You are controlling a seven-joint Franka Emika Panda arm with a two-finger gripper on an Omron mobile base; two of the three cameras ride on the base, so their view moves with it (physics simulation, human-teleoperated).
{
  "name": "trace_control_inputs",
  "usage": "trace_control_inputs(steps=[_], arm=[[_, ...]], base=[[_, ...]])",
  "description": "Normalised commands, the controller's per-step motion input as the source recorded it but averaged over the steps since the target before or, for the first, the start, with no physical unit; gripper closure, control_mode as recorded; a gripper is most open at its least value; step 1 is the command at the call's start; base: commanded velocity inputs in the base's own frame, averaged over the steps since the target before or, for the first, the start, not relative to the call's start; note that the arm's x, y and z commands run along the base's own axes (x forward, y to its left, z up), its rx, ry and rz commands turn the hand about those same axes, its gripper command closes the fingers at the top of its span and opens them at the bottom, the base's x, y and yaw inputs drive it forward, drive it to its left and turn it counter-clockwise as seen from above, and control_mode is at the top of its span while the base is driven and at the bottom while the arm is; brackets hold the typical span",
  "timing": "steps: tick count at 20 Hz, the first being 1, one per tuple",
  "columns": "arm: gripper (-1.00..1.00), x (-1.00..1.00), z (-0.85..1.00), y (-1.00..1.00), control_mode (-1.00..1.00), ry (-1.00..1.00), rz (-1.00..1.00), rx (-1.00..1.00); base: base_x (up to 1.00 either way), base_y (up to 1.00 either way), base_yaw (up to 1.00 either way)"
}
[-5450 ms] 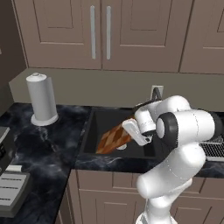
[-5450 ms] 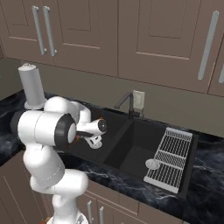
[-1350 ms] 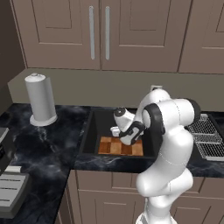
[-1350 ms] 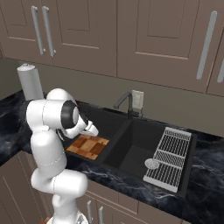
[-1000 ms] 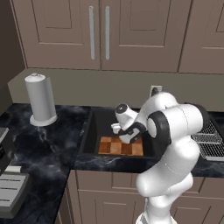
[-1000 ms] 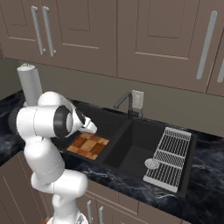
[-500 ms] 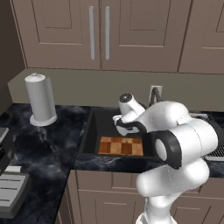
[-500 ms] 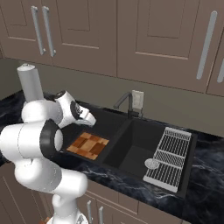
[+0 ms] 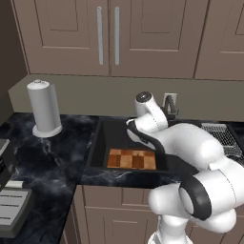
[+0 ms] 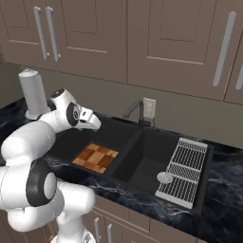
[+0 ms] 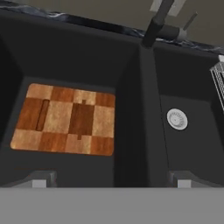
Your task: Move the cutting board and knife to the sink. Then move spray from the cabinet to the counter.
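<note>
Cutting board (image 11: 65, 119) below spread claw (image 11: 111, 178)

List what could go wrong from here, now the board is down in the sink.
1. The cutting board fills most of the left basin floor of the sink; a knife dropped on it might slide or bounce off.
2. The faucet stands close to the raised, open gripper; a wide swing may clip it.
3. The upper cabinet doors look shut, so reaching for the spray without opening them would fail.
</note>
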Motion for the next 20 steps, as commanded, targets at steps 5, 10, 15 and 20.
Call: trace_control_inputs(steps=[5,10,15,20], arm=[[-1.00,-0.48,0.49,-0.03,-1.00,0.02,0.01,0.04],[-1.00,-0.65,0.31,-0.03,-1.00,-0.07,0.01,0.08],[-1.00,-0.70,0.16,0.00,-1.00,-0.06,0.00,0.13],[-1.00,-0.64,0.11,0.00,-1.00,-0.04,-0.03,0.01]], base=[[0.00,0.00,0.00],[0.00,0.00,0.00],[0.00,0.00,0.00],[0.00,0.00,0.00]])
